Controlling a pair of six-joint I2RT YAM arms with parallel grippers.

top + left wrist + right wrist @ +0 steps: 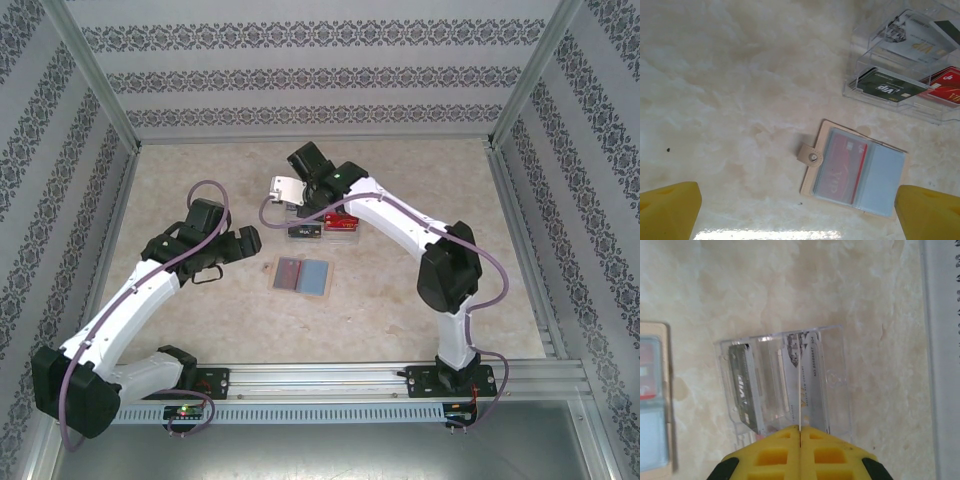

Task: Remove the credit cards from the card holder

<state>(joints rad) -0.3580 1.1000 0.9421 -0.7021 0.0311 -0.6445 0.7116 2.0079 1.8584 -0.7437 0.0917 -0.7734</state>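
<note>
Right wrist view: how do the right jaws stand?

Pressed together. Their yellow fingers (767, 457) pinch a yellowish card (799, 380), which is seen edge-on and stands upright over the clear tray (837, 365).

What sits in that tray?

A dark green VIP card (742, 385) stands in one slot and a white card (812, 375) in the next. The left wrist view adds a red tray card (946, 85) in another compartment.

And the left jaws?

Spread wide and holding nothing, with one yellow finger (667, 212) at each lower corner of the left wrist view, above the marbled table (740, 75).

Where is the card holder?

The card holder (887, 182) lies open and flat on the table, near the tray but apart from it. In the top external view it sits between the two arms. A red credit card (842, 170) rests in the grey-blue pocket beside the snap tab (811, 155). The other pocket looks plain grey-blue.
</note>
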